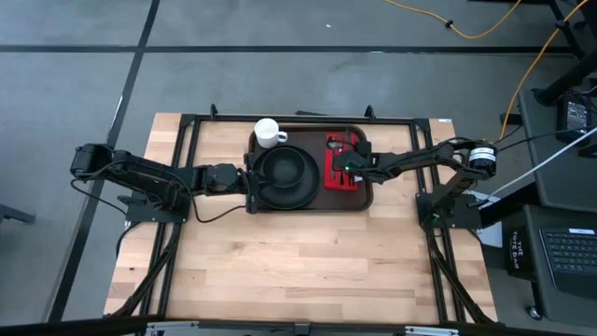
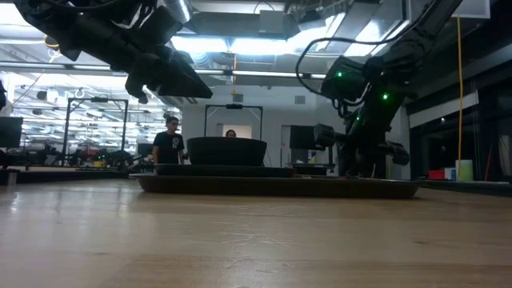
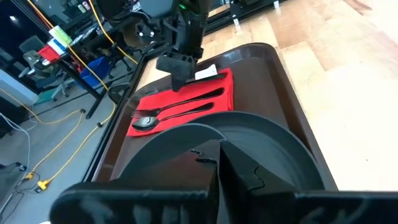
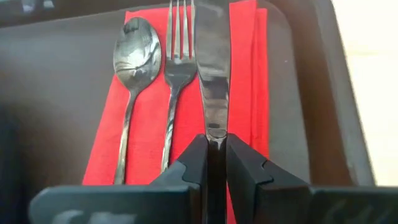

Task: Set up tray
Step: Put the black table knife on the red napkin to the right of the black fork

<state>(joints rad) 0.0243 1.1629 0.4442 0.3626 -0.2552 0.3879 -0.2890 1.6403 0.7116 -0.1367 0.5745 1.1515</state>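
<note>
Where right pincer [image 4: 214, 149] clamps knife [image 4: 211, 74], handle hidden.

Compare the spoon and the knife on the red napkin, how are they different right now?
The spoon lies free on the red napkin, while the knife is pinched at its handle by the right hand. The spoon ends in a rounded bowl; the knife is a long flat blade. Both are shiny metal, lying parallel beside the fork.
</note>
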